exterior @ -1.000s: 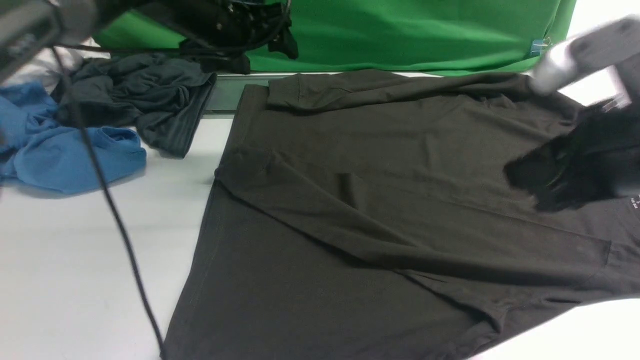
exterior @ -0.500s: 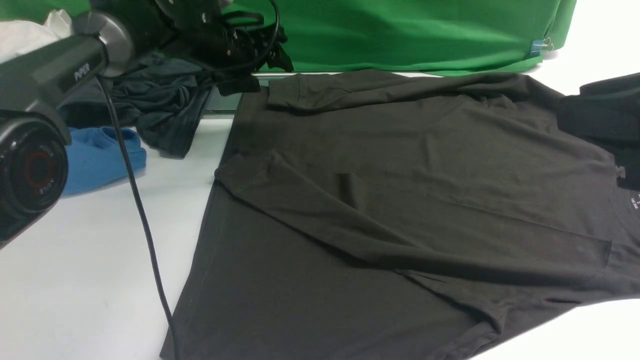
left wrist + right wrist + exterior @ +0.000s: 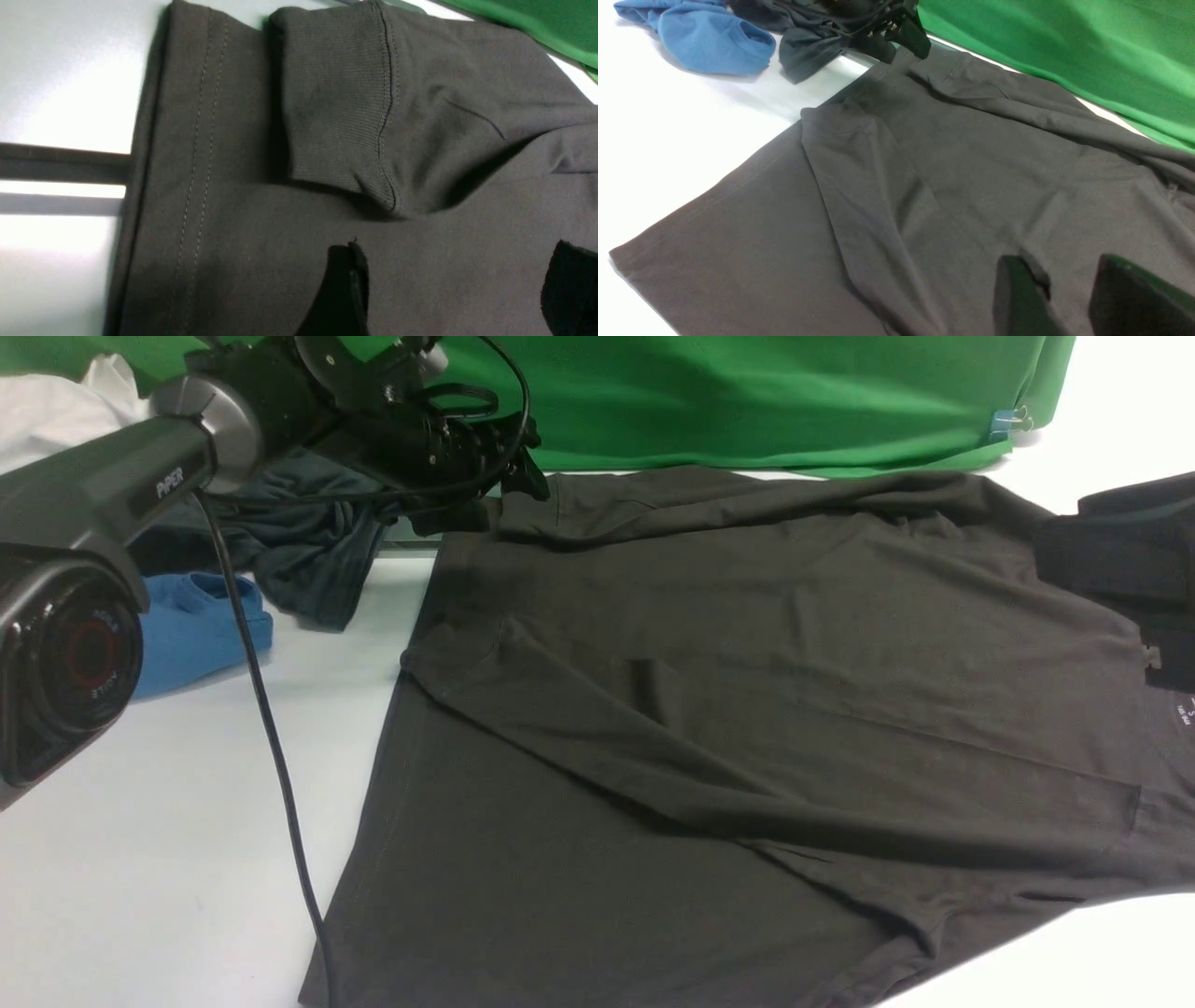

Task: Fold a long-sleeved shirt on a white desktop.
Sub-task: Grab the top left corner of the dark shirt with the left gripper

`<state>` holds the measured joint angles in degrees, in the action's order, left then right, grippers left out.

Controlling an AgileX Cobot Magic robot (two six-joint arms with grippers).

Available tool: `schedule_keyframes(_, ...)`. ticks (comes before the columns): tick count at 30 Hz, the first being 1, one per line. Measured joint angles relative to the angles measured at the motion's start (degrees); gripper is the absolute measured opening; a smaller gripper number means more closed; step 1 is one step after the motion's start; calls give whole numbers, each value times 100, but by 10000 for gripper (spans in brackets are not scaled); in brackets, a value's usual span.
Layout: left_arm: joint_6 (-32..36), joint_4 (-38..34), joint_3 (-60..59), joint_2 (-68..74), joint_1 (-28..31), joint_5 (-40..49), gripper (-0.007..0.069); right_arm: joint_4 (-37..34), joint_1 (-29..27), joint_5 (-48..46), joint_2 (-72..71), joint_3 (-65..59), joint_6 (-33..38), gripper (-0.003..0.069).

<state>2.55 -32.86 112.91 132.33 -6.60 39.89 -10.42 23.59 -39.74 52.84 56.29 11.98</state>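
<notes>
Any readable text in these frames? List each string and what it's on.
"PiPER": white lettering on the left arm link, front view.
Lettering around the red ring on the joint cap: too blurred to read.
White collar print on the long-sleeved shirt: too small to read.
Both wrist views: no text.

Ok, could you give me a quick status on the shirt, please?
Left gripper open by far sleeve cuff. Right gripper open above long-sleeved shirt. Shirt flat on white desktop, both sleeves folded in. Grey garment, blue shirt off left.
</notes>
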Motion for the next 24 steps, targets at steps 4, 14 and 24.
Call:
schedule_keyframes(4,0,5,0,0,0,-115,541,0,0,6,0,0,0,251)
schedule_keyframes(14,7,7,4,0,0,-381,541,0,0,31,0,0,-35,251)
schedule_keyframes(24,-409,122,29,194,0,-357,541,-11,0,229,0,0,-40,251)
